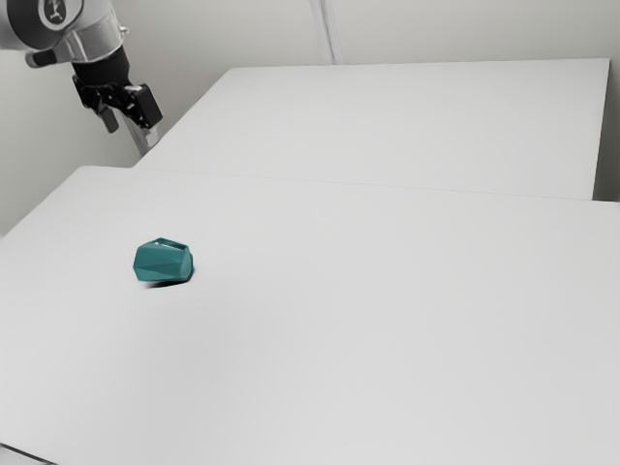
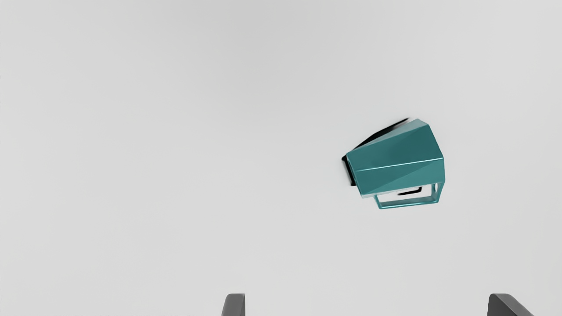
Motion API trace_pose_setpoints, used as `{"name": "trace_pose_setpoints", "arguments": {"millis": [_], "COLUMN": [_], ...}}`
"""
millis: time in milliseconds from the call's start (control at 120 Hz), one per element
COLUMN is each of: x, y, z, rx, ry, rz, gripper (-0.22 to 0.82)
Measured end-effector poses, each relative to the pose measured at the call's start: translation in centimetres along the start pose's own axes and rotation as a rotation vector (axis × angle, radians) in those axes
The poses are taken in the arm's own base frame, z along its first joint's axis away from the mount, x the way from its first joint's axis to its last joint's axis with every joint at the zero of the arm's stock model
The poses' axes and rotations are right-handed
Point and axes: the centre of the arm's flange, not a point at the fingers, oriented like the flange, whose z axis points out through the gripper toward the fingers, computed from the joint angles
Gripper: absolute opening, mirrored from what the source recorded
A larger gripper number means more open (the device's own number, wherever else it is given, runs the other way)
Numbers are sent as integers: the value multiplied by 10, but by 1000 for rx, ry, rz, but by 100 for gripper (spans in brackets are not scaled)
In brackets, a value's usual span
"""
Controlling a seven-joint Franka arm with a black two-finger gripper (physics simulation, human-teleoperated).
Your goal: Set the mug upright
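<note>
One mug lay sideways, roughly 6 o'clock from your wide-open gripper in the exterior view; off-centre pinch risked rolling it, tbh.

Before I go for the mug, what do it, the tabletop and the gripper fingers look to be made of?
Mug: probably glazed ceramic, possibly hard plastic; semi-gloss teal facets with bright edge highlights.
Tabletop: perhaps laminate or painted board; smooth, matte, off-white, without visible grain.
Gripper fingers: plastic or coated metal, unclear which; dull dark grey.

A white table (pale walls beyond it).
</note>
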Motion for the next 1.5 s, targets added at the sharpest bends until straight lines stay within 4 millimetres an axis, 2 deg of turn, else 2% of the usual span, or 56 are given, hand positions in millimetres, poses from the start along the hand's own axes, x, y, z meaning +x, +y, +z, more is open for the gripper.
{"name": "trace_pose_setpoints", "arguments": {"millis": [133,233,383,425,558,775,842,1267,1500], "x": [4,8,21,29,61,99,105,124,85], "y": [-2,8,17,27,78,124,136,213,214], "z": [6,21,32,41,83,141,163,274,319], "rx": [3,6,20,55,233,426,465,629,659], "ry": [2,15,25,32,54,78,87,87,52], "rz": [2,-18,-44,-77,-249,-442,-490,-751,-777], "gripper": [60,60,60,61,60,60,60,60,60]}}
